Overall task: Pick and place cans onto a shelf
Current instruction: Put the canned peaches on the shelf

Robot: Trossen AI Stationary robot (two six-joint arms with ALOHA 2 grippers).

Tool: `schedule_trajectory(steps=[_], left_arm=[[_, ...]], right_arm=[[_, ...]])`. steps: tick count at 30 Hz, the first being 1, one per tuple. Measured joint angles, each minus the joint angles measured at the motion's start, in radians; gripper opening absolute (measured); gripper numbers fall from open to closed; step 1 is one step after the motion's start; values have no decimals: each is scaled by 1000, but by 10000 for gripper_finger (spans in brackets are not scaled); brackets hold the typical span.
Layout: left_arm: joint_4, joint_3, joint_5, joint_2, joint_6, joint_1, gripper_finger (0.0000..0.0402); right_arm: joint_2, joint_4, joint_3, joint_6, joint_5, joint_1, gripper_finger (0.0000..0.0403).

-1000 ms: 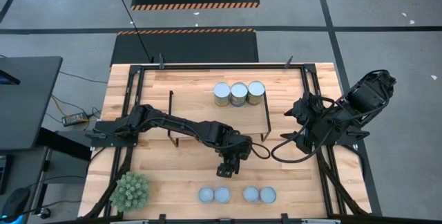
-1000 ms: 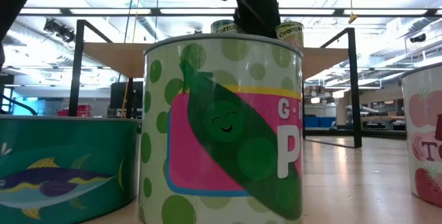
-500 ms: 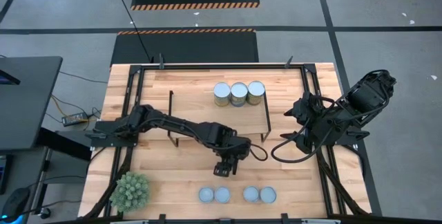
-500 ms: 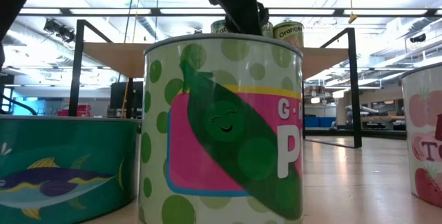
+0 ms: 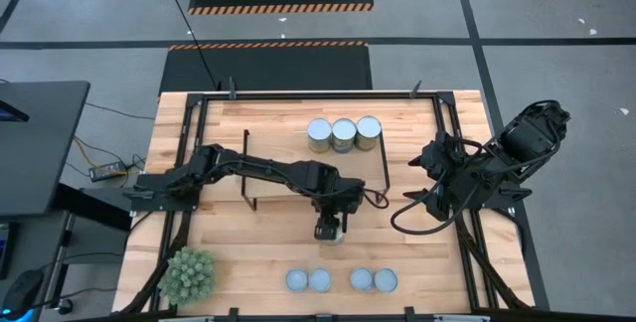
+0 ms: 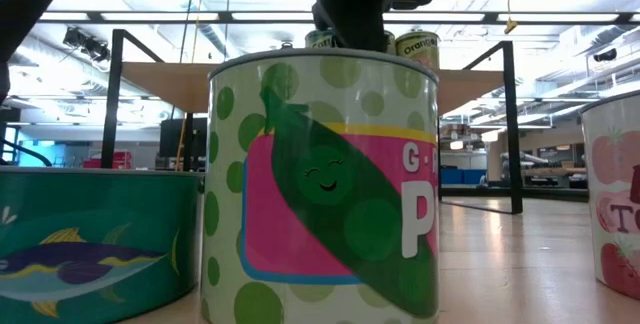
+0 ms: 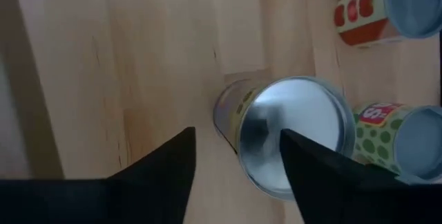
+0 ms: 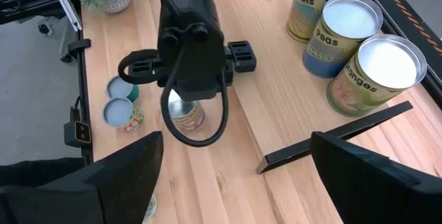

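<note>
A yellowish can [image 7: 304, 106] with a shiny top stands upright on the table in front of the shelf [image 5: 278, 143]. My left gripper [image 5: 331, 225] is over it, pointing steeply down and open. In the left wrist view one finger [image 7: 311, 162] lies in front of the can's top, and the other [image 7: 166, 165] stands off its wall. Three cans [image 5: 344, 135] stand on the shelf board. Several cans [image 5: 319, 280] line the near edge. My right gripper [image 8: 235, 182] hangs open, raised at the table's right side. My left gripper comes at the standing can from above, one finger over the rim of its top [image 7: 276, 124] and the other outside its wall. Whether either finger touches the can, I cannot tell. The can rests on its base on the table.
A spiky green plant ball [image 5: 189, 274] sits at the near left corner. In the low view a pea can [image 6: 320, 184], a tuna can [image 6: 90, 234] and a tomato can [image 6: 615, 204] fill the foreground. The shelf's black legs [image 5: 386, 173] stand close to the left arm.
My left gripper has moved a little toward the table's far edge, and now stands over the lone can in front of the shelf. The can's near side now shows below the gripper in the high view. The right arm has kept still.
</note>
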Motion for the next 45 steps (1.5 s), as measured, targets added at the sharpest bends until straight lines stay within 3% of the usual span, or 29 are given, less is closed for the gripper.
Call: schedule_trajectory(steps=[6, 17, 25, 45], left_arm=[[-2, -2, -57, 10, 42, -34, 157], [2, -1, -62, 18, 45, -58, 93], [-13, 0, -93, 17, 46, -57, 10], [-48, -3, -94, -31, -7, -30, 1]], right_arm=[[0, 0, 0, -9, 0, 0, 373], [0, -1, 0, -17, 0, -3, 373], [0, -1, 0, -19, 0, -3, 373], [0, 0, 0, -16, 0, -3, 373]])
